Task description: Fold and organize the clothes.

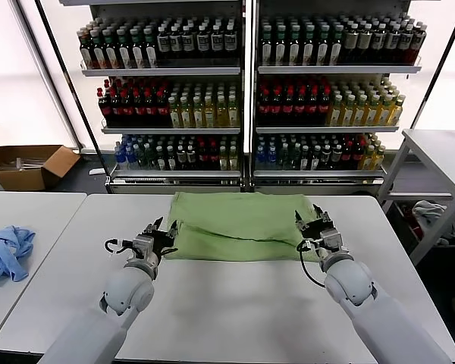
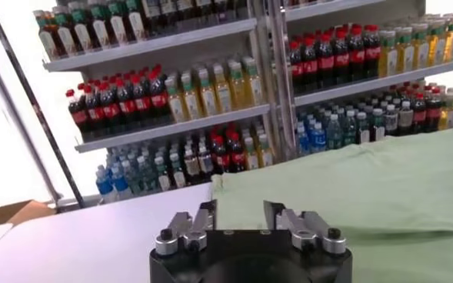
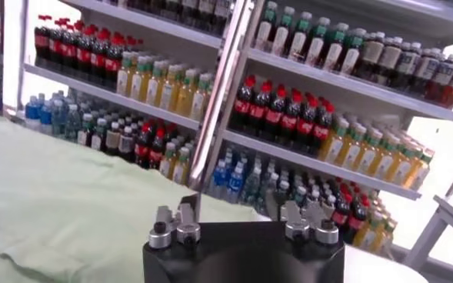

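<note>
Head view: a green shirt [image 1: 239,225], folded into a broad rectangle, lies flat on the far middle of the white table [image 1: 235,303]. The left gripper [image 1: 161,232] sits at the shirt's left edge and the right gripper [image 1: 315,221] at its right edge; both have their fingers spread and hold nothing. A blue garment [image 1: 6,252] lies on a separate table to the left. Shelves of bottles [image 1: 246,91] fill the background, with a cardboard box [image 1: 26,167] on the floor.

Left wrist view: the left gripper [image 2: 241,218] stands parted just over the shirt's edge [image 2: 349,184], with no cloth between its fingers.

Right wrist view: the right gripper [image 3: 245,219] stands wide apart, empty, with the shirt [image 3: 64,200] spread beside it.
</note>
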`<control>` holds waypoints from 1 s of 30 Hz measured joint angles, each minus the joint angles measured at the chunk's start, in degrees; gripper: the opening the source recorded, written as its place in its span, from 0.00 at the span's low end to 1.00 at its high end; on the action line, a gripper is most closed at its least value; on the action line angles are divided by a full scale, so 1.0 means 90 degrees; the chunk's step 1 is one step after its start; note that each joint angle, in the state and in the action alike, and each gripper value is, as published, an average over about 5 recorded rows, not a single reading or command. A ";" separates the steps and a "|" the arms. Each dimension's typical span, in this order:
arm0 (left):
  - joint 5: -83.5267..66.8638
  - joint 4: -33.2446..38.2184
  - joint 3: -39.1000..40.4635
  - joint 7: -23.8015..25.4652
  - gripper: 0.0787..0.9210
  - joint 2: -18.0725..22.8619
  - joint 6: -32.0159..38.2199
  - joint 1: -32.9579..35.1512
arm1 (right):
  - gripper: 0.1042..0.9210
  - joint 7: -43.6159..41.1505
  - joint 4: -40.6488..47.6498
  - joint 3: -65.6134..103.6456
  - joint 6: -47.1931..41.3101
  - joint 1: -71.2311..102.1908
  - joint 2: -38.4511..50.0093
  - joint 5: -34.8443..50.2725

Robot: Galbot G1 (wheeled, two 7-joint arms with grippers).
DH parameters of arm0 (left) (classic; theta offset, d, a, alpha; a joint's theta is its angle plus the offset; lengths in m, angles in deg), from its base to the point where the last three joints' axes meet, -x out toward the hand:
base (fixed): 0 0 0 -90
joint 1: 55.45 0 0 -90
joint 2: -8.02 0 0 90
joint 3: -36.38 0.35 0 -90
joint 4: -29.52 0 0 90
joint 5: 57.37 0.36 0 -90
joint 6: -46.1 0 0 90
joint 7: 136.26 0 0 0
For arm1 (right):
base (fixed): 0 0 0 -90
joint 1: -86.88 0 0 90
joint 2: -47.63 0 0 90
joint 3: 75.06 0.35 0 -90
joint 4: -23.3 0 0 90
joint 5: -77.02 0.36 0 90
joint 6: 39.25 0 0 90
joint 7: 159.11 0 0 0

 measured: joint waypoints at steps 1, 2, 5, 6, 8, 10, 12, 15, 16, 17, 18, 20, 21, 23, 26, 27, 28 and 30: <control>0.0003 0.0065 -0.0012 0.0004 0.59 -0.0011 -0.0004 0.0032 | 0.83 0.0010 -0.0052 0.0030 0.0001 0.0034 0.0016 0.0057; 0.0001 0.0131 -0.0028 0.0011 0.62 -0.0025 -0.0007 0.0066 | 0.85 0.0019 -0.0114 0.0069 0.0002 0.0084 0.0039 0.0122; -0.0035 0.0335 -0.0100 0.0056 0.73 -0.0086 -0.0009 0.0210 | 0.87 0.0026 -0.0349 0.0232 0.0016 0.0351 0.0141 0.0359; -0.0058 0.0407 -0.0131 0.0077 0.77 -0.0112 -0.0009 0.0276 | 0.88 0.0022 -0.0435 0.0299 0.0027 0.0472 0.0182 0.0445; -0.0126 0.0556 -0.0200 0.0121 0.82 -0.0170 -0.0014 0.0432 | 0.88 0.0006 -0.0607 0.0455 0.0056 0.0749 0.0264 0.0628; -0.0224 0.0701 -0.0274 0.0173 0.86 -0.0229 -0.0028 0.0611 | 0.88 -0.0019 -0.0752 0.0622 0.0090 0.1033 0.0329 0.0809; -0.0332 0.0813 -0.0346 0.0227 0.88 -0.0269 -0.0042 0.0786 | 0.88 -0.0049 -0.0860 0.0789 0.0121 0.1306 0.0370 0.0978; -0.0500 0.0901 -0.0460 0.0303 0.88 -0.0287 -0.0053 0.0997 | 0.88 -0.0098 -0.0964 0.1019 0.0173 0.1684 0.0405 0.1191; -0.0555 0.0912 -0.0498 0.0327 0.88 -0.0285 -0.0055 0.1051 | 0.88 -0.0115 -0.0986 0.1085 0.0195 0.1802 0.0412 0.1248; -0.0607 0.0917 -0.0538 0.0350 0.88 -0.0282 -0.0056 0.1101 | 0.88 -0.0130 -0.1002 0.1145 0.0219 0.1917 0.0416 0.1299; -0.0657 0.0918 -0.0578 0.0375 0.88 -0.0278 -0.0056 0.1151 | 0.88 -0.0145 -0.1015 0.1201 0.0243 0.2023 0.0418 0.1344; -0.0744 0.0907 -0.0657 0.0424 0.88 -0.0278 -0.0052 0.1245 | 0.88 -0.0168 -0.1037 0.1306 0.0290 0.2215 0.0419 0.1427; -0.0784 0.0897 -0.0697 0.0448 0.88 -0.0283 -0.0048 0.1290 | 0.88 -0.0177 -0.1048 0.1356 0.0311 0.2296 0.0419 0.1462; -0.0853 0.0870 -0.0770 0.0496 0.88 -0.0295 -0.0035 0.1371 | 0.88 -0.0194 -0.1062 0.1452 0.0351 0.2439 0.0425 0.1525; -0.0939 0.0819 -0.0861 0.0567 0.88 -0.0299 -0.0002 0.1448 | 0.88 -0.0215 -0.1066 0.1568 0.0409 0.2615 0.0443 0.1593; -0.0963 0.0796 -0.0884 0.0589 0.88 -0.0293 0.0012 0.1462 | 0.88 -0.0222 -0.1066 0.1601 0.0427 0.2663 0.0446 0.1609; -0.0986 0.0769 -0.0903 0.0609 0.88 -0.0286 0.0029 0.1470 | 0.88 -0.0229 -0.1067 0.1631 0.0444 0.2704 0.0448 0.1623; -0.1026 0.0707 -0.0931 0.0647 0.88 -0.0271 0.0064 0.1479 | 0.88 -0.0241 -0.1067 0.1683 0.0476 0.2766 0.0443 0.1645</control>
